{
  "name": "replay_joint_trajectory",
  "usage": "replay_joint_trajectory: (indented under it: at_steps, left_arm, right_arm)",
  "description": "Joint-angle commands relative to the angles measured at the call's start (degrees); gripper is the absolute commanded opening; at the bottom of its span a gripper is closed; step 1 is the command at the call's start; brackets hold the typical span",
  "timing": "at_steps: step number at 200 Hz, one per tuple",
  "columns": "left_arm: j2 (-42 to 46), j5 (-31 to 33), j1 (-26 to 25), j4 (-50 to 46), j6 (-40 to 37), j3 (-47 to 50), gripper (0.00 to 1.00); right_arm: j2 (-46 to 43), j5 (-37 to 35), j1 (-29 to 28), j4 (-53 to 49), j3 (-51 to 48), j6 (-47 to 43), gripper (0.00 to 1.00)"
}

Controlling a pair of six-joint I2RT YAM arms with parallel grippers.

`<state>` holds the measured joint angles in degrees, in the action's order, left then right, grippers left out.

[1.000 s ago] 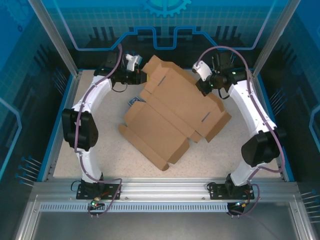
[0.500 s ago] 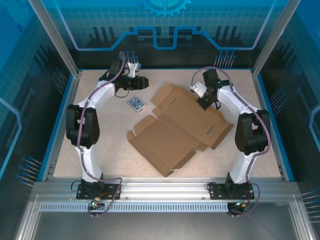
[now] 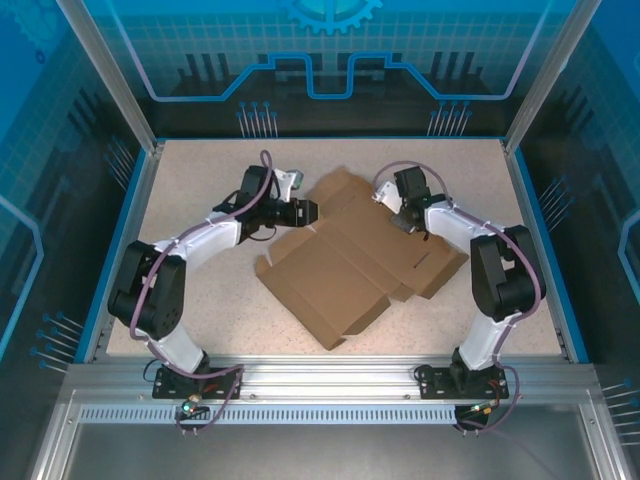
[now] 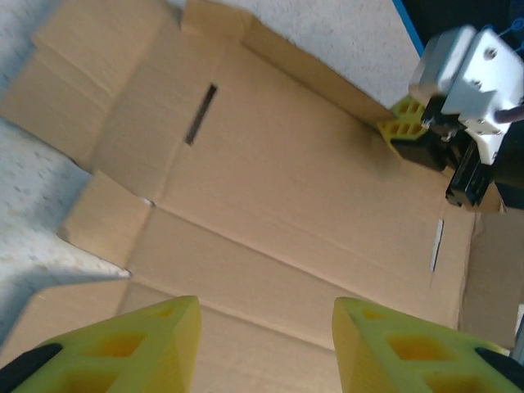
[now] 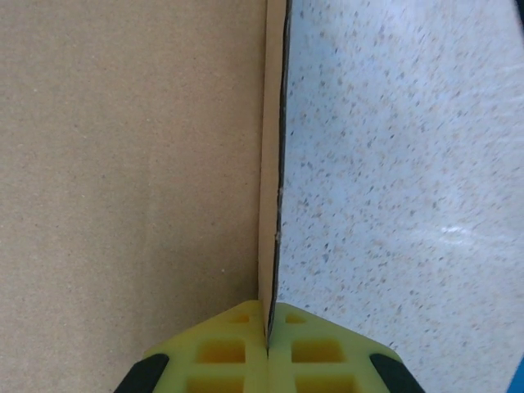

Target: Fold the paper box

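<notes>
Right gripper (image 5: 268, 348) pinches a far flap of the paper box (image 3: 345, 265), lying mostly flat mid-table (image 3: 230, 300), while the left gripper (image 4: 266, 327) hangs parted above it; light, stiff cardboard, probably best held by flap edges.

White arms (image 3: 205, 240), black joints (image 3: 150, 295) (purple cables (image 3: 266, 160))

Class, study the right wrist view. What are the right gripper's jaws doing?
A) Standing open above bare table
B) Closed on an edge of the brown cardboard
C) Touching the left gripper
B: on the right gripper, the yellow jaws meet with a thin edge of the brown corrugated cardboard paper box pinched between them.
</notes>
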<state>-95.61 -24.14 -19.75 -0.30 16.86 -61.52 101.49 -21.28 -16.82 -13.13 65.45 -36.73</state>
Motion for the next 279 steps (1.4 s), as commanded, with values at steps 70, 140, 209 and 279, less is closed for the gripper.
replay_joint_trajectory:
  at_steps: [70,140,209,279]
  left_arm:
    - [0.74,1.11,-0.79,5.81,-2.52,3.51,0.51]
    - [-3.56,4.47,-11.08,12.69,-9.29,6.15,0.51]
    - [-11.87,6.79,-16.14,17.19,-9.93,4.89,0.51]
    - [-19.21,11.01,-19.14,19.56,-9.48,1.54,0.45]
  right_arm:
    - [-5.87,14.38,1.46,-15.72,7.48,3.42,0.00]
    - [-6.93,16.49,2.65,-24.05,12.71,9.23,0.00]
    - [-4.52,14.98,3.61,-24.98,15.40,10.37,0.00]
    - [-5.51,16.15,3.98,-25.36,15.55,11.41,0.00]
